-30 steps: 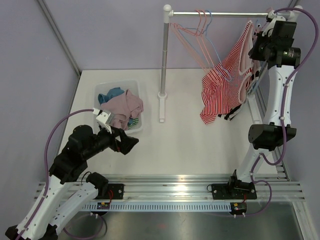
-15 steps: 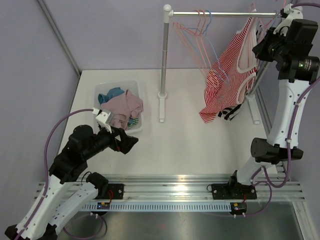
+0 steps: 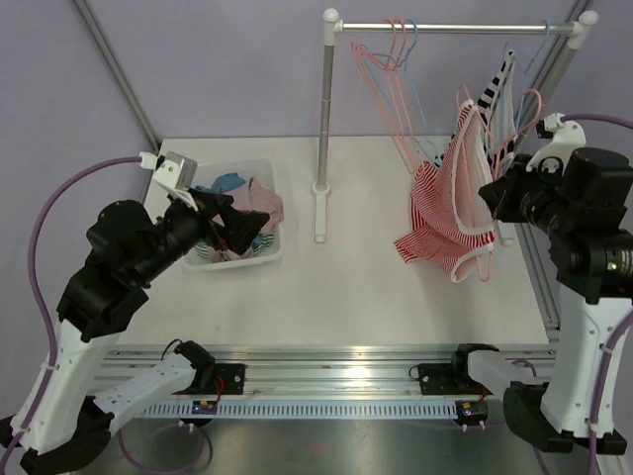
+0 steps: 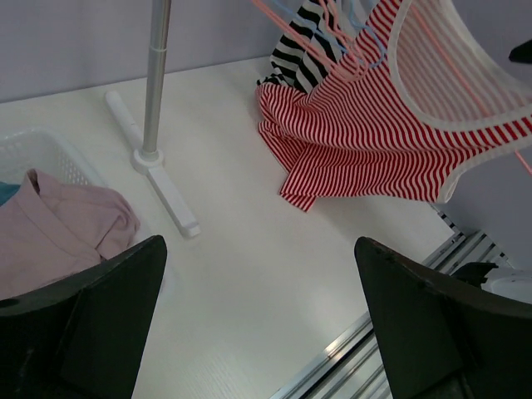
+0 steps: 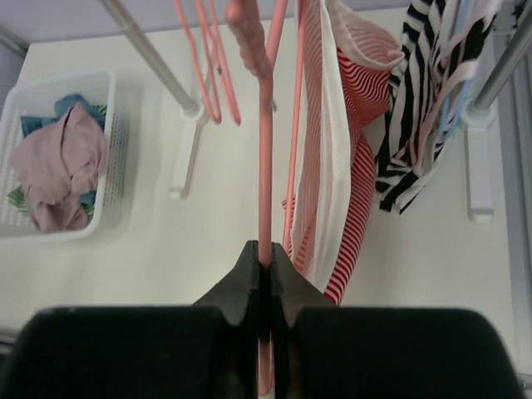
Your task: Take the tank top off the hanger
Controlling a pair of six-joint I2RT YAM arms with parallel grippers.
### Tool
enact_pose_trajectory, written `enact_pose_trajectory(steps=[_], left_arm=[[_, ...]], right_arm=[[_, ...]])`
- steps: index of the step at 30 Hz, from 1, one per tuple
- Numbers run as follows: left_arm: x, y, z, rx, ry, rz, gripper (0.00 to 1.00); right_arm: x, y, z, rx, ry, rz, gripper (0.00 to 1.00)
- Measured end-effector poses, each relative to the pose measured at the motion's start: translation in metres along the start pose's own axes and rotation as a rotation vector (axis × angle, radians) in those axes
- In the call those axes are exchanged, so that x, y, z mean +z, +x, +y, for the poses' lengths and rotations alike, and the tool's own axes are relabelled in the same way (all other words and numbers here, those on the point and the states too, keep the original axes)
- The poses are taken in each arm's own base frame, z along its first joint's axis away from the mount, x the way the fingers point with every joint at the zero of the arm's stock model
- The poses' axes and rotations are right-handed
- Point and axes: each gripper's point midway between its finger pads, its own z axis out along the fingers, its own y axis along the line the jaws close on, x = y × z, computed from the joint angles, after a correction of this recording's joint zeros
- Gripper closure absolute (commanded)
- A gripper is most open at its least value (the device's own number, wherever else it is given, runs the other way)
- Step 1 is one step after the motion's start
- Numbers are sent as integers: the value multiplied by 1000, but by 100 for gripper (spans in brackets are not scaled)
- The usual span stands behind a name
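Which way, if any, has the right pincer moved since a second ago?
Yes: right pincer, gripping the pink hanger, dropped from the rail toward the near edge.

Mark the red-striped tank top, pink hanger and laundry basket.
red-striped tank top point(image 4: 366, 133), left wrist view, front panel
pink hanger point(image 5: 264, 166), right wrist view, its shaft
laundry basket point(image 3: 252, 163), top external view, back rim

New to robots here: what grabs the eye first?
The red-and-white striped tank top dangles on the right from a pink hanger pinched in the right gripper. Behind it stands a clothes rail with more hangers; on the left, the open left gripper hovers by a basket of clothes.
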Motion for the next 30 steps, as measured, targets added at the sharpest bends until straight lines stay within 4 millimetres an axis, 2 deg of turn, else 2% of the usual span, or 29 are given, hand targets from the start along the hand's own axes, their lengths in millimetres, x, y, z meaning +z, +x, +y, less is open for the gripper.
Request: enact_pose_trajectory(steps=[3, 4, 6, 8, 11, 14, 16, 18, 20, 24, 30], left_arm=[[6, -20, -15, 11, 38, -26, 1], [12, -30, -24, 20, 64, -42, 1], [19, -29, -29, 32, 75, -30, 1], [29, -31, -47, 59, 119, -25, 1], [42, -29, -87, 122, 217, -26, 1], [54, -18, -123, 193, 290, -28, 1], [61, -12, -145, 237, 330, -34, 1], [72, -13, -158, 262, 339, -51, 1], [87, -17, -163, 283, 318, -80, 2], [108, -16, -162, 322, 267, -107, 11], [133, -10, -162, 369, 210, -109, 12]], right_arm=[[-22, 19, 14, -21, -43, 13, 100], [-33, 32, 18, -30, -63, 19, 100], [-50, 44, 24, -39, -85, 20, 100], [-63, 52, 30, -50, -115, 27, 100], [-92, 59, 45, -77, -199, 8, 100], [-115, 60, 60, -101, -293, -26, 100], [-124, 62, 67, -111, -345, -31, 100], [-129, 64, 74, -115, -393, -26, 100], [-131, 66, 80, -119, -432, -15, 100], [-138, 70, 94, -120, -523, 7, 100], [-153, 71, 113, -111, -650, 21, 100]])
